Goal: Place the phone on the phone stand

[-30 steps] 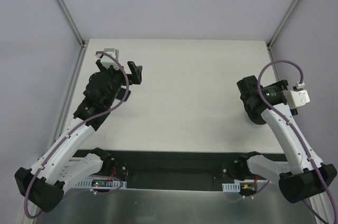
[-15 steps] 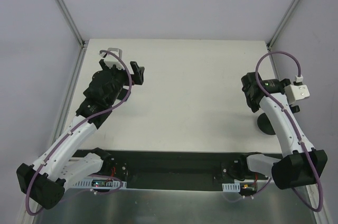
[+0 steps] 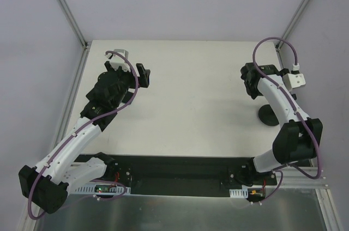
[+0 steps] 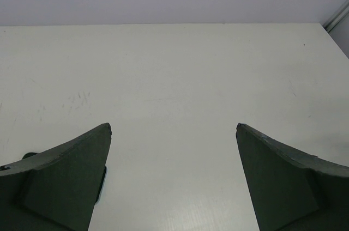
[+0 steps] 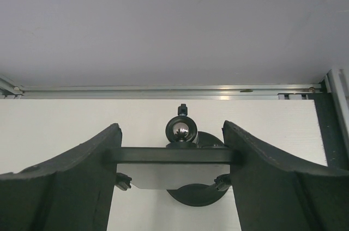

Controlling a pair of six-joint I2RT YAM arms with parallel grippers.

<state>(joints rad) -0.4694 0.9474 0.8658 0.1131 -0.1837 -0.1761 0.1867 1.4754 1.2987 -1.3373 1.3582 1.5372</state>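
Note:
My right gripper (image 5: 170, 133) is shut on the glossy holder plate (image 5: 174, 154) of the phone stand, held edge-on between the fingers. The stand's ball joint (image 5: 180, 129) sits just behind the plate and its round disc base (image 5: 196, 194) lies below. In the top view the disc base (image 3: 268, 115) is at the table's right, near my right gripper (image 3: 250, 79). My left gripper (image 4: 173, 127) is open and empty over bare table at the far left (image 3: 143, 75). A thin black slab edge, apparently the phone (image 4: 101, 183), shows behind its left finger and is mostly hidden.
The white table (image 3: 191, 105) is walled on three sides, with a metal rail (image 5: 163, 90) along its right edge close behind the stand. A black strip (image 3: 180, 168) runs along the near edge by the arm bases.
My right arm has swung toward the far side. The stand's base has come out from under it and shifted up and left. My left gripper has barely moved.

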